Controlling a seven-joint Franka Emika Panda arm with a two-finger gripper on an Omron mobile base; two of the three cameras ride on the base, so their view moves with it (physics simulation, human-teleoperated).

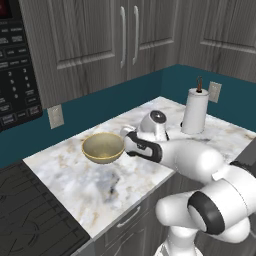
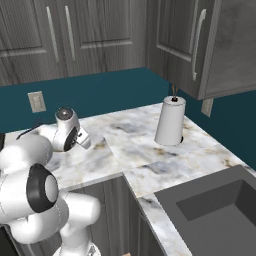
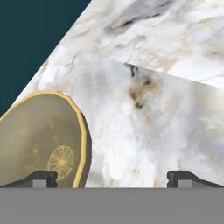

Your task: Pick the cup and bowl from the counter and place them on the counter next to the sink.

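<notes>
My tool (image 3: 112,178) hangs wide open and empty over the counter (image 3: 166,109), with the tan-yellow bowl (image 3: 37,142) at its nine o'clock: rigid, light, probably slick (matte inside), so I'd pinch the near rim.

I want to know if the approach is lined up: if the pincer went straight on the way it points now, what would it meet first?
Probably bare counter: the open pincer points down at the marble beside the bowl, whose rim sits by one fingertip. Depth is unclear, so that finger might clip the rim.
</notes>
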